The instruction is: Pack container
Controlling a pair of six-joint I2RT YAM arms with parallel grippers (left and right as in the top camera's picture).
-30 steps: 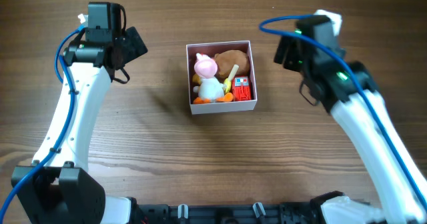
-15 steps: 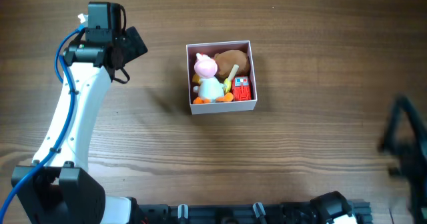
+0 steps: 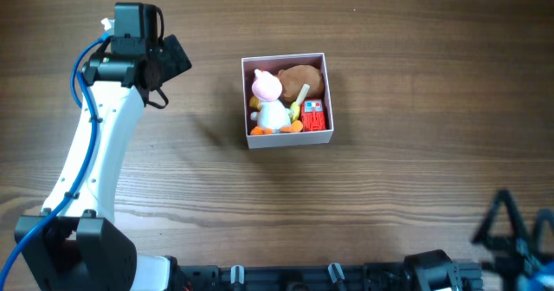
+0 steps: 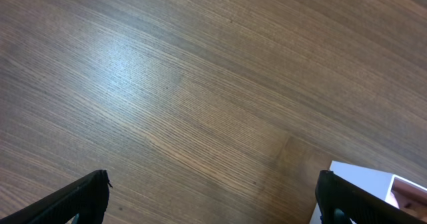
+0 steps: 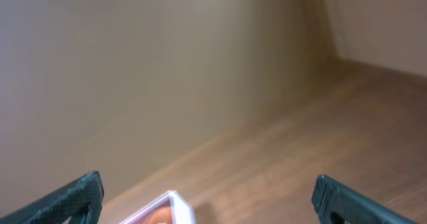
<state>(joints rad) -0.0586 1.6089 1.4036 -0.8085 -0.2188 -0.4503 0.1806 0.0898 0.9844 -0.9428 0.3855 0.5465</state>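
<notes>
Container (image 3: 290,139): desk (image 3: 389,66) centre; holds pink-headed white toy (image 3: 273,109), brown plush (image 3: 305,77), red block (image 3: 313,116).
Left pincer (image 4: 213,201): released, empty, left of container.
Right pincer (image 5: 210,201): released, empty, lower right, blurred overhead.

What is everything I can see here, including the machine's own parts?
container: one, white outside and pink inside, mid-table.
white figure: one, pink head and orange feet, left half of the container.
brown soft toy: one, brown, far right corner of the container.
red block: one, red, near right corner of the container.
yellow stick: one, pale yellow, between figure and block.
table: one, brown wood.
left gripper: one, black, open, left of the container.
right gripper: one, dark and blurred, open, near right edge.
</notes>
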